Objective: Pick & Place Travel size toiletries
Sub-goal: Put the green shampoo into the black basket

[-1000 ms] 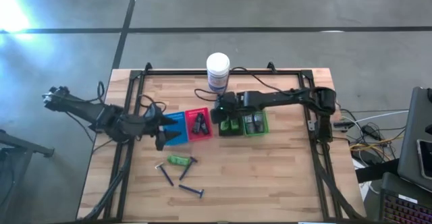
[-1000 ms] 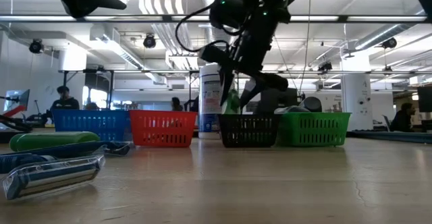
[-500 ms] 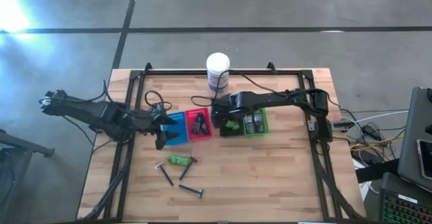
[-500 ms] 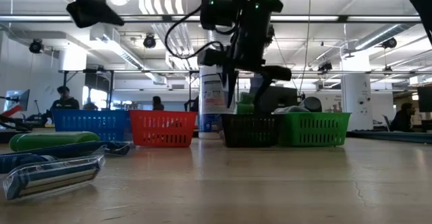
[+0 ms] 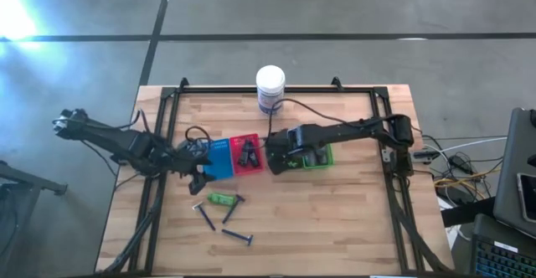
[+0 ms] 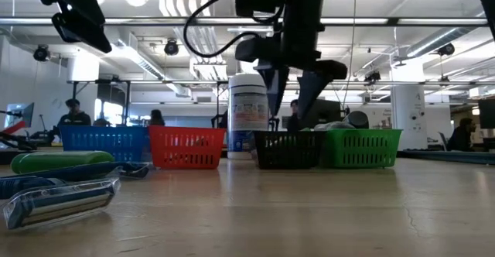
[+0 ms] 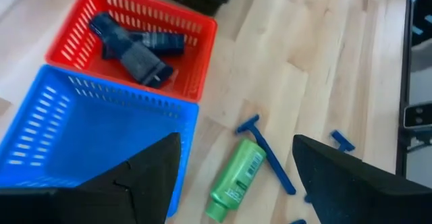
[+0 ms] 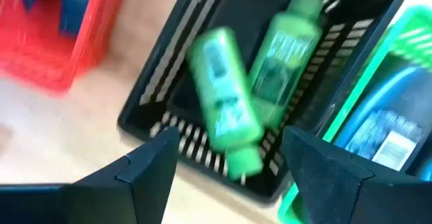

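My right gripper (image 8: 229,143) (image 6: 294,94) hangs open just above the black tray (image 5: 285,159), touching nothing. Two green tubes lie in that tray: one (image 8: 283,48) flat, the other (image 8: 223,109) blurred, its cap at the tray's near rim. My left gripper (image 7: 236,150) (image 5: 198,167) is open and raised over the near edge of the blue tray (image 7: 88,136), which holds nothing. Another green tube (image 7: 236,177) (image 5: 221,199) and several blue razors (image 5: 203,217) lie flat on the table. Dark tubes (image 7: 131,45) rest in the red tray (image 5: 247,153). Dark blue-grey things (image 8: 385,136) lie in the green tray (image 5: 318,154).
The four trays stand in a row across the table's middle. A large white jar (image 5: 270,88) stands at the far edge behind them. A black rail frame (image 5: 394,186) runs round the table. Bare wood lies near and right of the trays (image 5: 335,228).
My right gripper has carried a green tube down to the black tray, opened and let it go; the tube now lies in the tray beside the other. My left gripper has come down a little, still open.
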Robot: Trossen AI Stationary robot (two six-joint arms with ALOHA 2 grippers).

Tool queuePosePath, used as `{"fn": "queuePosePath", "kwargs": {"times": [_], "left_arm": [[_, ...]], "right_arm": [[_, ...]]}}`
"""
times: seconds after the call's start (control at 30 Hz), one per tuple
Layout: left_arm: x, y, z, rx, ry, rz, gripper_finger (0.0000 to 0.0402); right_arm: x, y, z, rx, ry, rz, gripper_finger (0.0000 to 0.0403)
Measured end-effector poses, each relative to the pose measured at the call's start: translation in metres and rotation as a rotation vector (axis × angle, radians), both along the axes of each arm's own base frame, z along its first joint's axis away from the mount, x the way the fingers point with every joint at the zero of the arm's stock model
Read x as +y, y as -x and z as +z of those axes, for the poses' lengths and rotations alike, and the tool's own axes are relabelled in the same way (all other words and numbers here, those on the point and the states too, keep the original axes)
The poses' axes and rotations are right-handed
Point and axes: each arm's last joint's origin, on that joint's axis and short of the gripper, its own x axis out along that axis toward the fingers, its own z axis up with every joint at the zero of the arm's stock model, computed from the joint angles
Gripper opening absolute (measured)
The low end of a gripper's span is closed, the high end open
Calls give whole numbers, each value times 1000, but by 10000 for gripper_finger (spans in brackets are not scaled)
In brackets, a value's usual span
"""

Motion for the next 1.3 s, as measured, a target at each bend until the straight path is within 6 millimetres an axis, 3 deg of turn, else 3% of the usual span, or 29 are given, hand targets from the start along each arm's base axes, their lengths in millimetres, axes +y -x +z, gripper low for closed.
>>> {"fn": "queuePosePath", "kwargs": {"times": [0.23,0.37,0.5,0.73,1.0,1.3], "left_arm": [[-12,-8,-9,64,11,-54,289],[-31,-14,-22,144,-57,-262,289],[-52,-20,-38,222,-192,-481,289],[-69,-35,-68,348,-299,-610,289],[-78,-52,-97,434,-334,-631,289],[-74,-68,-132,581,-350,-591,289]], "right_arm": [[8,-2,-10,33,10,52,219],[26,2,16,-52,80,115,206],[45,9,28,-77,128,171,204],[76,18,40,-121,206,218,249],[93,28,39,-76,219,204,314],[107,36,47,-105,209,195,345]]}}
